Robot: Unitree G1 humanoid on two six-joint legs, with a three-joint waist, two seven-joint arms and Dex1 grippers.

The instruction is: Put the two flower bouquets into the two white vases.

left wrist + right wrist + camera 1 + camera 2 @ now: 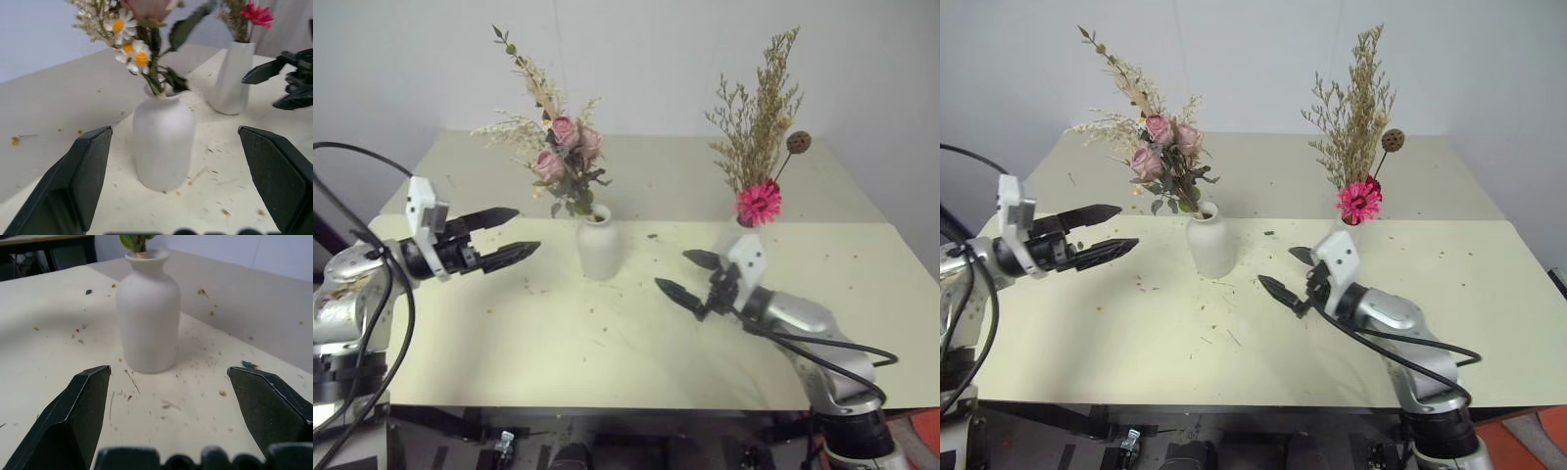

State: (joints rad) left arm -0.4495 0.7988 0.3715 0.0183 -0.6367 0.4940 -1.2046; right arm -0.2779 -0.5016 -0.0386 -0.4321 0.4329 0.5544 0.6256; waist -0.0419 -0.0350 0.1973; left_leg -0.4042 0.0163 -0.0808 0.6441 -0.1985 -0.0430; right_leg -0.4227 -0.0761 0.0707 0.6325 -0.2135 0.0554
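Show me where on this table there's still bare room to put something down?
The near table strip, in front of both grippers, is bare apart from crumbs. So is the far half behind the squat vase. It is tighter between the left gripper, that vase, the right gripper and the taller vase.
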